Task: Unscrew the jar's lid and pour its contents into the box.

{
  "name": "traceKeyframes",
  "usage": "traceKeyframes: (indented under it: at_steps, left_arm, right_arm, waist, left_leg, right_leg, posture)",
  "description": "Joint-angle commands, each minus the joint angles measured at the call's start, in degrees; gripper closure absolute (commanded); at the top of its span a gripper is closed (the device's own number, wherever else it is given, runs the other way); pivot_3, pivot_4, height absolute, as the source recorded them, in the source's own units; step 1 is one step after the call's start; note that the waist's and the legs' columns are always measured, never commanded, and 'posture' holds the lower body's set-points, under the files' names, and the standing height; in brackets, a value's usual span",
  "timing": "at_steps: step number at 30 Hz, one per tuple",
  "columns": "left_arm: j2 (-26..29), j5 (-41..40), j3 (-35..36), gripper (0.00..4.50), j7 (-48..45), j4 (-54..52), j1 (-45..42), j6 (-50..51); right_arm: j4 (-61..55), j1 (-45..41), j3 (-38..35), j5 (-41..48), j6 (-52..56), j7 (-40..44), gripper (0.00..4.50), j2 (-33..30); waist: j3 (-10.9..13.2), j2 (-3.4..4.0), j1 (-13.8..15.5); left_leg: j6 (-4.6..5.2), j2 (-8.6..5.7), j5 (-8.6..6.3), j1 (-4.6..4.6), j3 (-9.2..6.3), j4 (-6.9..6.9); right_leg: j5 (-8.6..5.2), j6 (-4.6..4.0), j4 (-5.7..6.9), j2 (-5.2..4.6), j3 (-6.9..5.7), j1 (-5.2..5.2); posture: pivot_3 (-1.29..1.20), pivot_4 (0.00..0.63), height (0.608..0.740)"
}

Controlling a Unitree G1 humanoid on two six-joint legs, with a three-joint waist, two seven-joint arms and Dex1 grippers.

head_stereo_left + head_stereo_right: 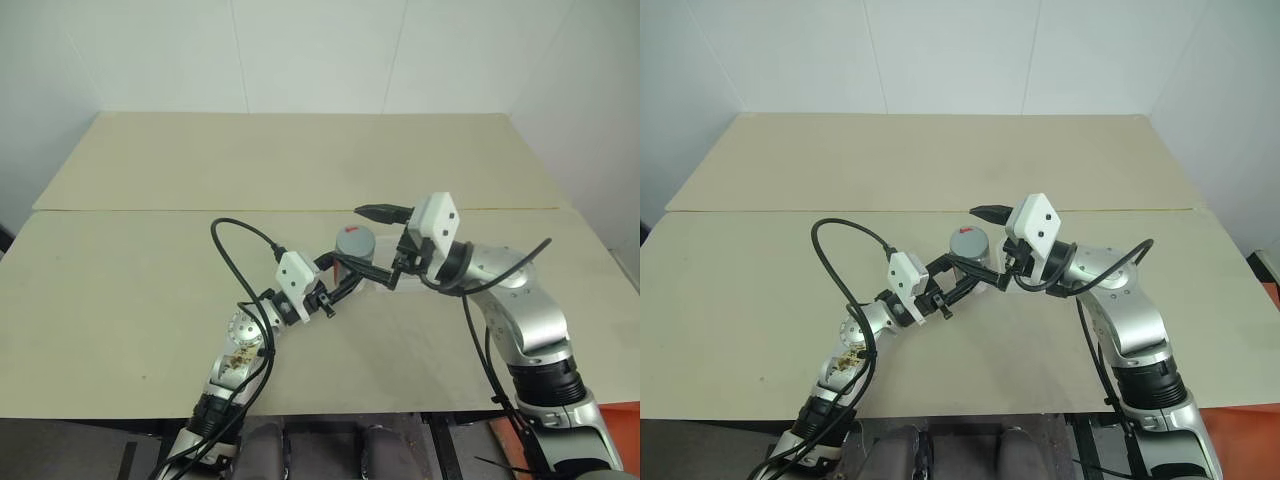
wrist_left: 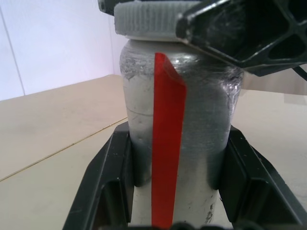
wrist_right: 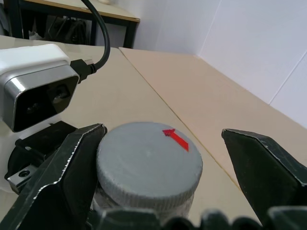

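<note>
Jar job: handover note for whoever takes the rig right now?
Left gripper: shut on the jar, holding it upright above the table.
Right gripper: open, one finger against the lid, the other clear of it.
Box: on the table just behind the grippers, mostly hidden.
Done: jar picked up, right gripper lined up on the lid.
Left: close on the lid, unscrew it, pour the contents into the box. Contents not visible.
</note>
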Motion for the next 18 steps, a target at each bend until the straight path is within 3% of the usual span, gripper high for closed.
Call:
traceKeyframes:
  at_steps: [1,18]
  left_arm:
    - [-0.17,-0.35,-0.3,2.55,-0.32,-1.15,-0.93,-1.91]
    - [0.06,-0.45,-0.22,2.55,-0.74,-0.41,-1.41,-2.47]
  right_arm:
    - [-1.7,0.63,-3.49,0.37,-0.31,-0.71,0.03,-1.58]
    - [-2.89,5.96,-8.24,1.25,-0.91,-0.96,0.03,-5.74]
  waist:
    - [0.0,0.0,-0.01]
    - [0.0,0.0,0.01]
  left_leg:
    - [0.0,0.0,0.0,0.0,0.0,0.0]
    - [0.0,0.0,0.0,0.02,-0.01,0.0]
  right_leg:
    - [0.0,0.0,0.0,0.0,0.0,0.0]
    - [0.0,0.0,0.0,0.01,0.01,0.0]
  posture:
    - [0.0,0.15,0.74]
    - [0.0,0.15,0.74]
